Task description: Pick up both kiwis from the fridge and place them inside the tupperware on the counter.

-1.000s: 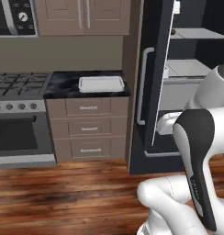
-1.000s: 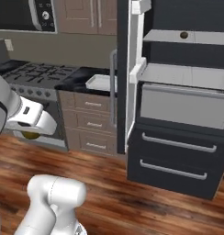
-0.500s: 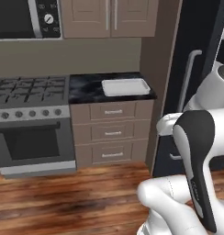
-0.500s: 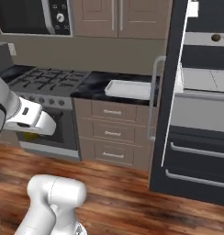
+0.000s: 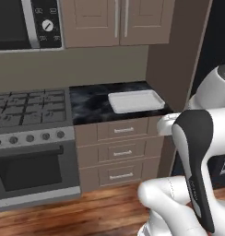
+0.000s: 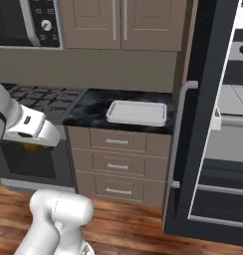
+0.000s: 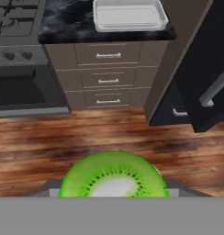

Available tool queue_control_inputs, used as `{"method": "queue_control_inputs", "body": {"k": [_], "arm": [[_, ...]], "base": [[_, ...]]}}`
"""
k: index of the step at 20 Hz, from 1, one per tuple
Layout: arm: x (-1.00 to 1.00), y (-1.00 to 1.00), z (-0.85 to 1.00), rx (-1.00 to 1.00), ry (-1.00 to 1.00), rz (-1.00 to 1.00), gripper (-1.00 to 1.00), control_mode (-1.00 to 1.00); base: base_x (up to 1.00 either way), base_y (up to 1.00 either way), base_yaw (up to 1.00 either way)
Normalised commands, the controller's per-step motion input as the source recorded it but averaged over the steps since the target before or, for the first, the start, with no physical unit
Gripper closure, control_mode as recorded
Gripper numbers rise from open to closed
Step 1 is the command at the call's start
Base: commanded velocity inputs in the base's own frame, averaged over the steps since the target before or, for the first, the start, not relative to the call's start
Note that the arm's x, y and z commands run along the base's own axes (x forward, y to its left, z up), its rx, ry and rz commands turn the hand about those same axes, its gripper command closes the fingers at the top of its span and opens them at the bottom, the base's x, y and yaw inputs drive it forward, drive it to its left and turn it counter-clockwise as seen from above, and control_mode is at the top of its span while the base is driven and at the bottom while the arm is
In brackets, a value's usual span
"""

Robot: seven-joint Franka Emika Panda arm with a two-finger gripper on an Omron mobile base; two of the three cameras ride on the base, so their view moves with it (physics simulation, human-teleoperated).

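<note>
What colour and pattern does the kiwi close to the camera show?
Bright green flesh with a pale centre ringed by tiny dark seeds; the kiwi shows best in the hand view.

The 2 base views look forward and down from behind the arm, left and right, and share the tupperware on the counter. The hand view looks from closer in, down at the wooden floor.
</note>
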Motion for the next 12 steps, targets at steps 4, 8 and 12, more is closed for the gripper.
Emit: {"method": "queue_control_inputs", "body": {"k": [4, 8, 12], "arm": [[0.0, 0.0, 0.0, 0.0, 0.0, 0.0, 1.0, 1.0], [0.0, 0.0, 0.0, 0.0, 0.0, 0.0, 1.0, 1.0], [0.0, 0.0, 0.0, 0.0, 0.0, 0.0, 1.0, 1.0]], "base": [[0.89, 0.07, -0.05], [0.91, 0.0, -0.19], [0.81, 0.03, -0.26]]}}
